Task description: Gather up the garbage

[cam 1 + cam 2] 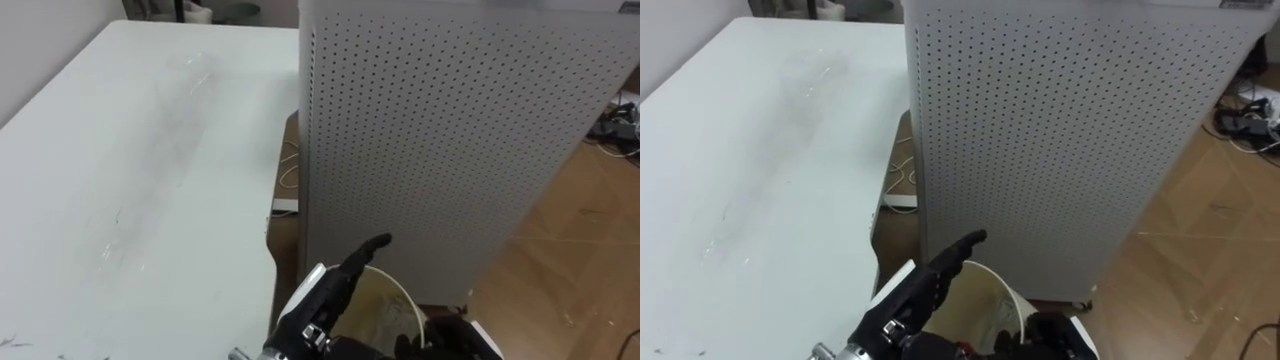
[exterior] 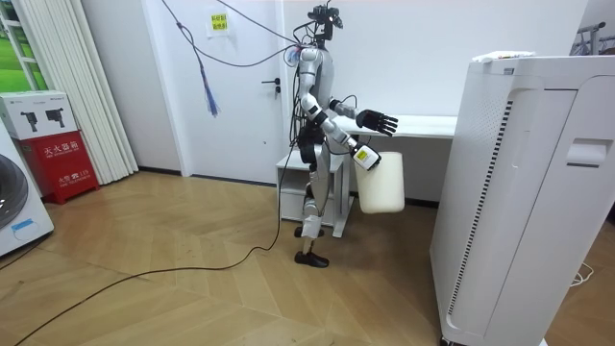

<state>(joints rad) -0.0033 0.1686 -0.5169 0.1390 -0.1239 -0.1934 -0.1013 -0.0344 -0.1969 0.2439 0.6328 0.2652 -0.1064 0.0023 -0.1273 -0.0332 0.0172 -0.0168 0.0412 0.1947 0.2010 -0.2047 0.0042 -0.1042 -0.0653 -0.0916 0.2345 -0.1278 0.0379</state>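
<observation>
Centrally, a perforated cabinet looms, table at left. Bottom centre, left hand holds straight, close-set fingers over the bin

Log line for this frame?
stance: beside white table | left hand: open, above white bin | right hand: holding white bin

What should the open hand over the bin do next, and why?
Probably swing the left hand leftward, out over the white table. It is open, holds nothing and hovers above the rim of the white bin, which the right hand carries. So it looks free for a pick, and the table lies right beside it.
</observation>
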